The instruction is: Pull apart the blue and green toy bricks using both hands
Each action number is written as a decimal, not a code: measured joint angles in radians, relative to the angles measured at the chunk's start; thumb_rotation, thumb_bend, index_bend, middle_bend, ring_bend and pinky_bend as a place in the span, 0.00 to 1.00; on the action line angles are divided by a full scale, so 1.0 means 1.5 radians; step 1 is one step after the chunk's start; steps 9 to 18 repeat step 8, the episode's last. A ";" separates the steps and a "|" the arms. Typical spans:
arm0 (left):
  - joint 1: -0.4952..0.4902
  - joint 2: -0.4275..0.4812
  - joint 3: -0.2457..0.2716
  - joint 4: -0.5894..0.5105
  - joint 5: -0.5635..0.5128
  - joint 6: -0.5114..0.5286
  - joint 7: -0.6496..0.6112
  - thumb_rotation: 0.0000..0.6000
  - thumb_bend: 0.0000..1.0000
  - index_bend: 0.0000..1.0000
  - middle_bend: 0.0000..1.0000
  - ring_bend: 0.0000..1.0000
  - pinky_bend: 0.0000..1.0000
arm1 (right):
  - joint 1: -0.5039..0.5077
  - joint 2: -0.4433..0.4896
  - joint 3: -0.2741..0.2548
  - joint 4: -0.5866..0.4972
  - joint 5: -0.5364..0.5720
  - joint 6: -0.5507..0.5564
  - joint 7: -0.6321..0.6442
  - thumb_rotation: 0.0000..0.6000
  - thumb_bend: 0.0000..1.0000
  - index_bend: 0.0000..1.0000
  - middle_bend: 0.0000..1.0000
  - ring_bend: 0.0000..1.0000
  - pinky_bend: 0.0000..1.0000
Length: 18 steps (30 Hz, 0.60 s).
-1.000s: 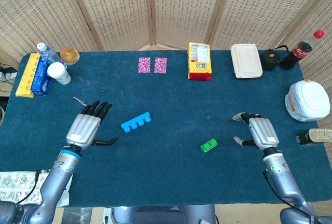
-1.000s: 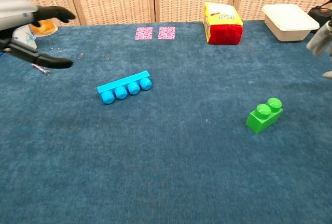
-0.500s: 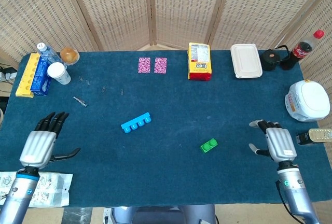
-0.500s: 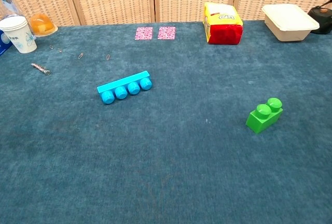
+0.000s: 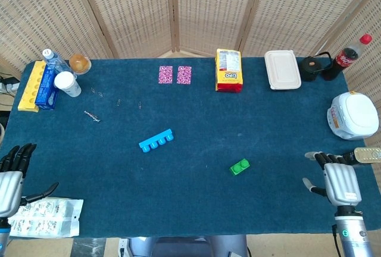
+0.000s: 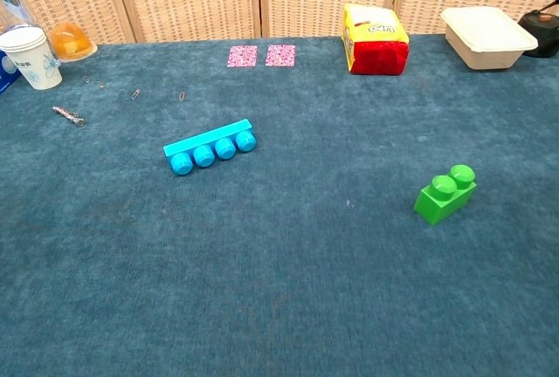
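A long blue brick (image 5: pixel 156 140) (image 6: pixel 210 147) lies on its side on the blue cloth, its studs facing the front. A small green brick (image 5: pixel 240 166) (image 6: pixel 445 192) stands apart from it, well to the right. My left hand (image 5: pixel 12 179) is at the front left corner, fingers spread and holding nothing. My right hand (image 5: pixel 337 179) hovers at the front right edge, fingers apart and empty. Neither hand shows in the chest view.
A yellow snack bag (image 5: pixel 228 70), two pink cards (image 5: pixel 175 74) and a white lunch box (image 5: pixel 282 69) line the back. A paper cup (image 5: pixel 66 83) and boxes (image 5: pixel 37 86) sit back left. A white cooker (image 5: pixel 353 115) and cola bottle (image 5: pixel 350 53) stand right. A packet (image 5: pixel 45 218) lies front left.
Both hands have drawn back toward the front corners, away from the bricks: the left went left, the right went right. The bricks have not moved.
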 measured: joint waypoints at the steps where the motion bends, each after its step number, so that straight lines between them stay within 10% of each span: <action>1: 0.004 0.002 -0.001 -0.001 0.001 -0.001 0.001 0.42 0.18 0.00 0.10 0.00 0.15 | -0.004 0.000 -0.001 -0.001 -0.002 0.004 -0.001 1.00 0.27 0.33 0.39 0.39 0.30; 18: 0.021 0.006 -0.018 -0.011 0.013 -0.026 0.015 0.43 0.18 0.00 0.10 0.00 0.15 | -0.025 0.000 -0.001 -0.005 -0.017 0.022 -0.007 1.00 0.27 0.34 0.40 0.39 0.30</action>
